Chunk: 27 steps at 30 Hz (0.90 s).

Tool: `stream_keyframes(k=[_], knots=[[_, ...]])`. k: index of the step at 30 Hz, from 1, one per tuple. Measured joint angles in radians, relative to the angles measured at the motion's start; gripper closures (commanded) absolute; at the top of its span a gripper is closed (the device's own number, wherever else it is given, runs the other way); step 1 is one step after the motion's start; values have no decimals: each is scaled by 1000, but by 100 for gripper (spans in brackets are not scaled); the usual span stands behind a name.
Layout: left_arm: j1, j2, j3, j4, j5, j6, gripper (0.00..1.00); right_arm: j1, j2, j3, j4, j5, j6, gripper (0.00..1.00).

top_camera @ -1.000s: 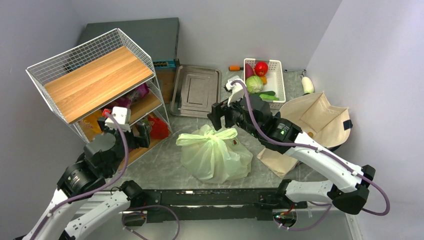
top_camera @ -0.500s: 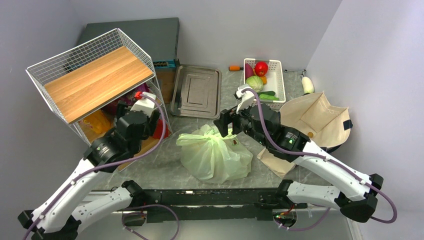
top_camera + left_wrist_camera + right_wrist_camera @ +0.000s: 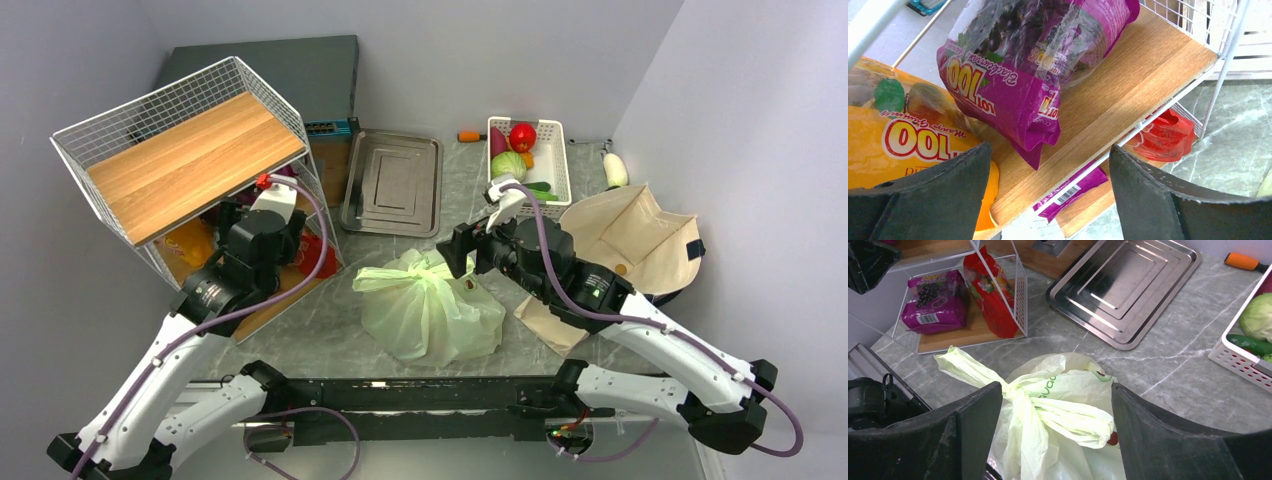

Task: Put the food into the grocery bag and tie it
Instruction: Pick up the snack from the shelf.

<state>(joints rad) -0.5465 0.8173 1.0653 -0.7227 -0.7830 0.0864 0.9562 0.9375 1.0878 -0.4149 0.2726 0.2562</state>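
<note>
- Grocery bag rests on table, knot closing its handles; food judged inside.
- Right gripper hovers over knot, jaws wide, empty.
- Left gripper faces wire rack, jaws wide, empty.

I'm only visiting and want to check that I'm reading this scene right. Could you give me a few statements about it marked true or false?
1. The green bag has its handles knotted together. True.
2. The right gripper is clamped on the bag. False: its jaws stand open by the knot, holding nothing.
3. The metal tray has food on it. False: it is bare.
4. The left gripper is open and faces the wire shelf with snack packets. True.
</note>
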Motion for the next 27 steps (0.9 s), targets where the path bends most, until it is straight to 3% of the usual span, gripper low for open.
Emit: stream_keyframes(k=[10,18,24,27], knots=[[64,65,-22,84,-53,11,13,0,-29,-39,-6,11,21,18],[123,28,-166,348,-61,68,13,0,-37,-91,-6,9,35,18],[169,-11,-252,493,-3,81,31,0,-37,-112,-2,6,35,18],[181,-15,-265,520,6,85,54,0,-40,-125,-2,6,35,18]])
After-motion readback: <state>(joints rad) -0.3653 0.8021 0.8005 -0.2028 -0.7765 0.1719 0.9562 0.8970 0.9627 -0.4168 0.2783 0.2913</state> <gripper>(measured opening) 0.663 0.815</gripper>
